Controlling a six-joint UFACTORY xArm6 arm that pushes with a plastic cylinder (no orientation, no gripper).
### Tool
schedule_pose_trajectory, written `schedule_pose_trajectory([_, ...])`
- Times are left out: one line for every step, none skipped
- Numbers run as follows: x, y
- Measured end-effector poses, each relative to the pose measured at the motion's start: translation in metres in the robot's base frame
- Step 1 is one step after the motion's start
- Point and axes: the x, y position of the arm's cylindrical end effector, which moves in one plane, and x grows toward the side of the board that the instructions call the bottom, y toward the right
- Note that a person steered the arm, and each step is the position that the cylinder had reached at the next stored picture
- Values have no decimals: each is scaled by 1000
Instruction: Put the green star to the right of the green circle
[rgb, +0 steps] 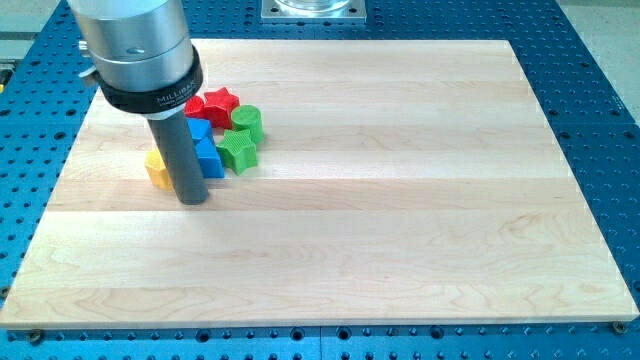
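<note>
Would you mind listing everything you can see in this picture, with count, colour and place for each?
Wooden board: one, pale wood, fills most of the view.
Blue perforated table: one, blue, around the board.
Metal plate: one, grey, at the view's top edge.
Red star: one, red, upper left of the board.
Green circle: one, green, right of the red star.
Green star: one, green, just below the green circle.
Blue blocks: apparently two, blue, left of the green star, shape unclear.
Yellow block: one seen, yellow, partly hidden behind the rod.
My tip: one, dark grey rod, below the blue blocks, beside the yellow block.
</note>
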Motion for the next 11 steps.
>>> schedule_pose_trajectory([2,-9])
schedule_pose_trajectory([14,-5])
schedule_pose_trajectory([17,0])
schedule_pose_trajectory([2,0])
schedule_pose_trajectory([-25,24])
schedule_pose_trajectory([-54,57])
schedule_pose_trajectory([-61,75])
schedule_pose_trajectory([-87,87])
schedule_pose_trajectory([-111,83])
schedule_pose_trajectory([-94,80])
schedule_pose_trajectory([-94,80])
